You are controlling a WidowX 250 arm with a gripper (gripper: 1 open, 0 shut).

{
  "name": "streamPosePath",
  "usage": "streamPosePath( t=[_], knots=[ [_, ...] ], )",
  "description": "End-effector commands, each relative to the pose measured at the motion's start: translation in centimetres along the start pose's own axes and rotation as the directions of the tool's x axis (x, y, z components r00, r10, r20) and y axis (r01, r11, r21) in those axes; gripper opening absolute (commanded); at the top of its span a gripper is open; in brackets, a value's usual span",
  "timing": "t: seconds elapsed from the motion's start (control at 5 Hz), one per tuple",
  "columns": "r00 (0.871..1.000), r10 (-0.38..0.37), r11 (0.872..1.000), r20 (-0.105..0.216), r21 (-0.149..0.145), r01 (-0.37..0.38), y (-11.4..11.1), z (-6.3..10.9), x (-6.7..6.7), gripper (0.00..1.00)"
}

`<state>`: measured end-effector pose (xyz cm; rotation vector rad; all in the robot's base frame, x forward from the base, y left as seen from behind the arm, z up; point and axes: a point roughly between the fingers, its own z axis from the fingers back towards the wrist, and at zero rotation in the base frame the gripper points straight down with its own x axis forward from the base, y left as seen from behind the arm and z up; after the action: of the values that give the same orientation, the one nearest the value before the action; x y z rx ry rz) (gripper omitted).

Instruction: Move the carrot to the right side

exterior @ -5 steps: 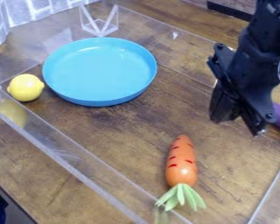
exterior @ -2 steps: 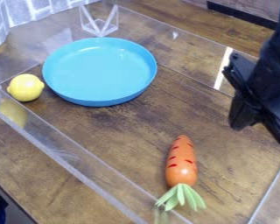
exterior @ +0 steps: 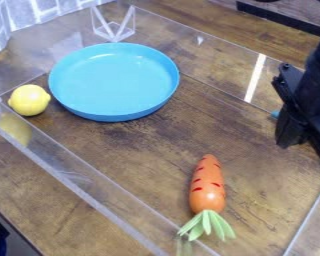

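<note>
Wooden tabletop (exterior: 123, 160) under clear acrylic walls, grain running across, glare along the far edge.

Blue plate (exterior: 113, 81) upper left, sitting flat, nothing on it. Same spot as a second ago.

Gripper (exterior: 307, 125) now partly out of view at the right edge; jaw and finger still visible. Clenched shut by the record, nothing seen between the jaws. One second ago well inside the view, right of the plate, masking a purple object; since then sliding steadily rightward and toward the camera. Purple object no longer visible, presumably behind the arm.

Carrot (exterior: 206, 187) lying flat near the bottom centre, thick end with green leaves toward the camera, tip pointing away. Unmoved across all three pictures. Well apart from the gripper, no contact.

Lemon (exterior: 29, 99) at the left, just beside the plate rim. Unmoved.

Judgement: transfer not begun; carrot untouched. Drift reads as repositioning, not yet an approach. Jaws must open before any grasp.
</note>
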<state>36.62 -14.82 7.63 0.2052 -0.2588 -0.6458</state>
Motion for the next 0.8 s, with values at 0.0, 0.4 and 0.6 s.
streamPosePath(
  t=[0.0,0.4,0.6],
  knots=[
    [0.998,0.023,1.0,0.061,0.015,-0.024,0.6,1.9,0.8,0.0],
    [0.998,0.04,0.999,0.046,0.02,-0.041,0.4,1.3,2.2,0.0],
    [0.998,0.043,0.999,0.038,0.025,-0.044,0.4,1.6,2.6,0.0]
  ],
)
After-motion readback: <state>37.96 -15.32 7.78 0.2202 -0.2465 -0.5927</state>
